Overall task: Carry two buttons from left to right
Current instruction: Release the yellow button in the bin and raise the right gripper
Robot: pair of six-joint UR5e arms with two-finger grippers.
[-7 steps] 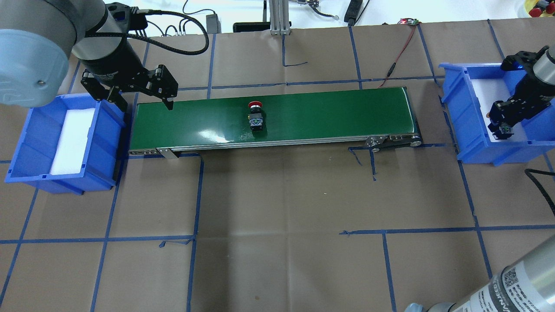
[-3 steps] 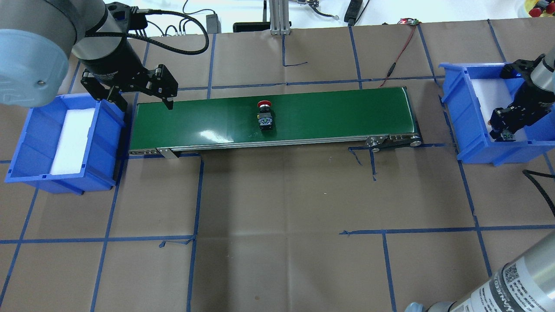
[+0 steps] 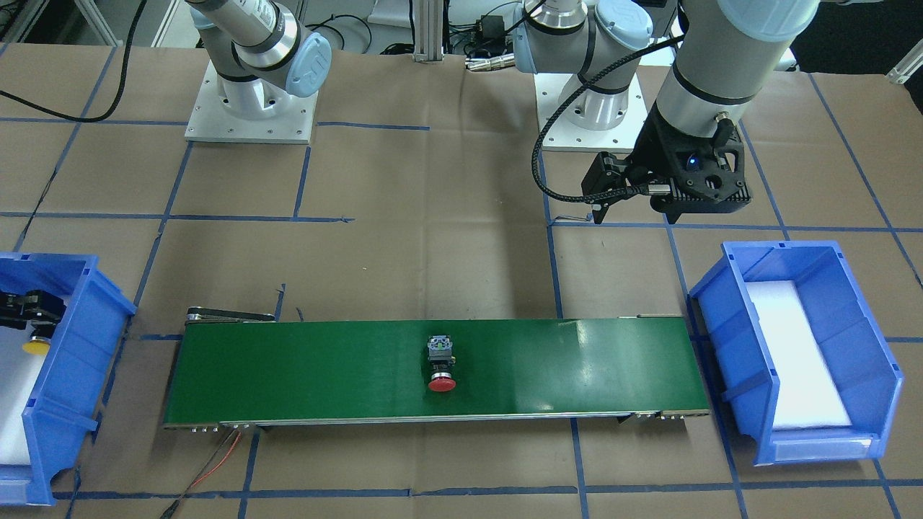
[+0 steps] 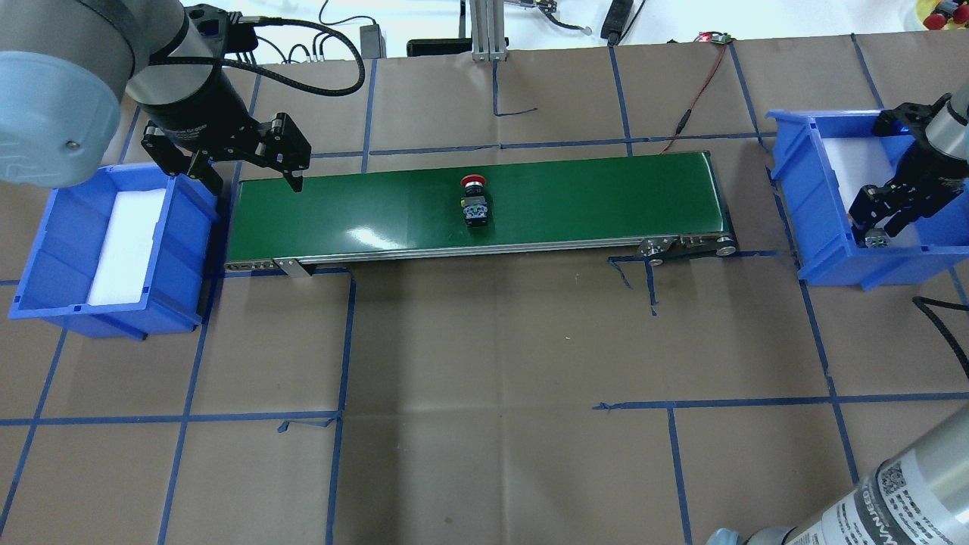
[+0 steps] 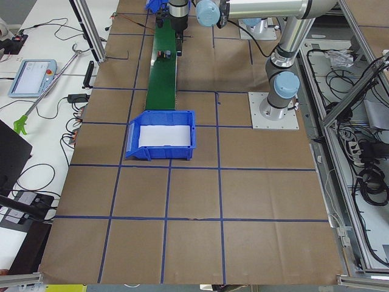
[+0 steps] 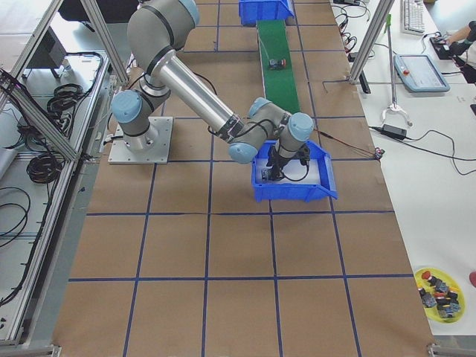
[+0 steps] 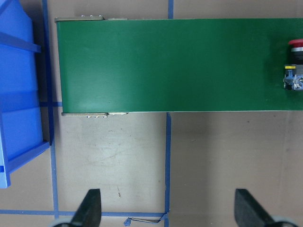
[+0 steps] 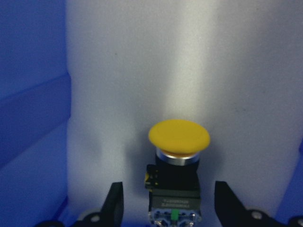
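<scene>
The red button (image 4: 475, 200) lies on its side near the middle of the green conveyor belt (image 4: 590, 193); it also shows in the front view (image 3: 440, 364) and at the right edge of the left wrist view (image 7: 294, 66). The yellow button (image 8: 179, 156) lies on the white foam in the right blue bin (image 4: 825, 219). My right gripper (image 4: 878, 219) hangs low in that bin, open, with a finger on each side of the yellow button and a gap to both. My left gripper (image 4: 251, 180) is open and empty above the belt's left end.
The left blue bin (image 4: 182, 227) with white foam stands just left of the belt. A red wire (image 4: 700, 83) runs from the table's back edge to the belt's right end. Brown paper with blue tape lines covers the table.
The red button has ridden the belt to the right. My right gripper has sunk lower into the right bin and its fingers now stand apart from the yellow button. The left arm has not moved.
</scene>
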